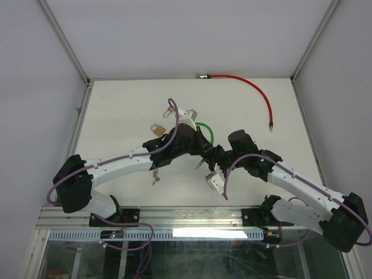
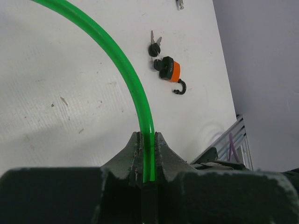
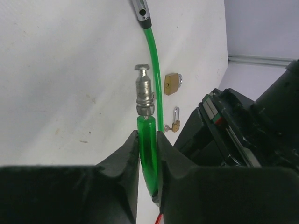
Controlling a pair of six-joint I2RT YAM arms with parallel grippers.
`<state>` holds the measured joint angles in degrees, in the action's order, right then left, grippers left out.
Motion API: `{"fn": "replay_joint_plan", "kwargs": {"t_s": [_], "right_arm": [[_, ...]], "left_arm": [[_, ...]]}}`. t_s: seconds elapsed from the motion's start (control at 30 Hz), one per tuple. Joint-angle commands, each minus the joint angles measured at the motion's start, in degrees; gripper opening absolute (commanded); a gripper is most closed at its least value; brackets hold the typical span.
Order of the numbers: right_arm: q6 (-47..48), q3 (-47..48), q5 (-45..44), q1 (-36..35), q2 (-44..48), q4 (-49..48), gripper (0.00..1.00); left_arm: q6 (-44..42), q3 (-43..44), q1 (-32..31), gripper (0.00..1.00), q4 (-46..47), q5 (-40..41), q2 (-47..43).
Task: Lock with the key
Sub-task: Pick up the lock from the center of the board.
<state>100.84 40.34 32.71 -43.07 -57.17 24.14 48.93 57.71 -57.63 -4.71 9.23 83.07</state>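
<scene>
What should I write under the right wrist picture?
Right gripper pinches the green cable just below its metal tip; a brass padlock and a smaller padlock lie on the table.

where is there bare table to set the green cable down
Bare: far left corner, between the left edge of the table and the brass padlock; right side, between red cable and right arm. Crowded: the middle, where left hand and right hand grip the green cable, keys nearby.

table (image 1: 116,110): white, lightly scuffed | walls (image 1: 192,35): plain pale grey panels on three sides | corner posts (image 1: 64,40): grey metal | near edge: aluminium rail (image 1: 192,214) | light: even, soft shadows
</scene>
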Motion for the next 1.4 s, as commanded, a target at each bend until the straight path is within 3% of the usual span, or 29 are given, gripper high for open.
{"fn": "replay_joint_plan", "kwargs": {"t_s": [0.0, 0.1, 0.43, 0.7, 0.97, 1.37], "right_arm": [[-0.94, -1.1, -3.84, 0.14, 1.71, -2.3, 0.13], [-2.23, -1.14, -3.06, 0.09, 2.42, -2.02, 0.0], [-10.59, -0.69, 5.45, 2.75, 4.33, -1.11, 0.0], [-17.76, -0.04, 15.95, 10.74, 6.22, 0.82, 0.0], [-21.75, 1.07, 20.73, 14.5, 5.66, 0.98, 0.0], [-31.19, 3.03, 25.21, 17.42, 4.69, -0.94, 0.0]], "left_arm": [[1.12, 2.08, 1.16, 0.08, 3.97, -2.27, -0.69], [2.01, 0.55, 2.16, 0.25, 4.79, -2.6, -2.98], [0.82, -6.05, 4.01, 0.6, 7.24, 1.6, -10.85], [-15.52, -19.87, 4.1, 0.89, 15.07, 5.35, -23.17], [-21.71, -30.83, 5.42, 0.92, 10.7, 16.66, -31.42], [-17.36, -30.65, 12.74, 0.83, 3.29, 16.9, -22.49]]}}
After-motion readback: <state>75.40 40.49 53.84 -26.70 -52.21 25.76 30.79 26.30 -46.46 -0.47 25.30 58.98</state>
